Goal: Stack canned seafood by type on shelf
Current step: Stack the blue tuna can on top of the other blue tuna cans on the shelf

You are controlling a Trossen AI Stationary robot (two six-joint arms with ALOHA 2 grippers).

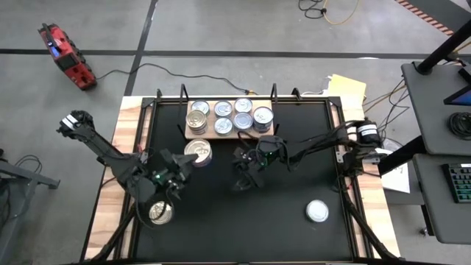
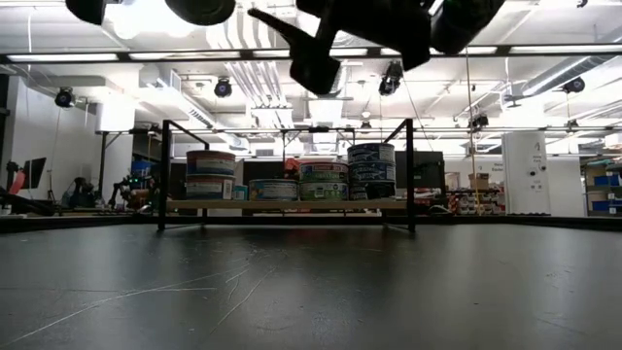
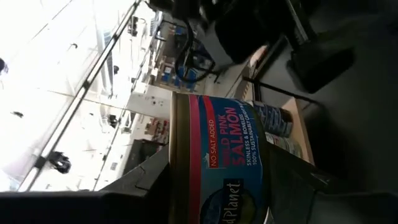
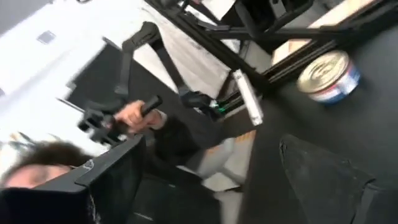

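Observation:
The wooden shelf (image 1: 190, 135) lies at the table's far middle and carries several silver-topped cans (image 1: 243, 121); the low view shows them (image 2: 324, 181) stacked in short columns. My left gripper (image 1: 184, 158) is shut on a gold-topped pink-salmon can (image 1: 199, 152) just off the shelf's near left corner. My right gripper (image 1: 246, 173) hangs open above the table, near the shelf's near edge, and touches nothing. A silver-topped can (image 1: 318, 212) stands on its base at the table's near right, also seen in the right wrist view (image 4: 328, 76). A gold-topped can (image 1: 160, 212) sits under my left arm. My left gripper (image 3: 217, 193) holds the salmon can (image 3: 227, 155) pinched between its two fingers. The gripper is rolled on its side and comes level from the table's left. One finger (image 3: 118, 193) shows beside the gold rim (image 3: 179, 162), the other past the opposite end. The can is upright and lifted clear.
A black frame (image 1: 154, 103) rails the table's far edge behind the shelf. Open black tabletop (image 1: 250, 221) spreads across the near middle. In the right wrist view a person's hand (image 4: 134, 115) grips a handle beyond the table. Desks with equipment stand to the right.

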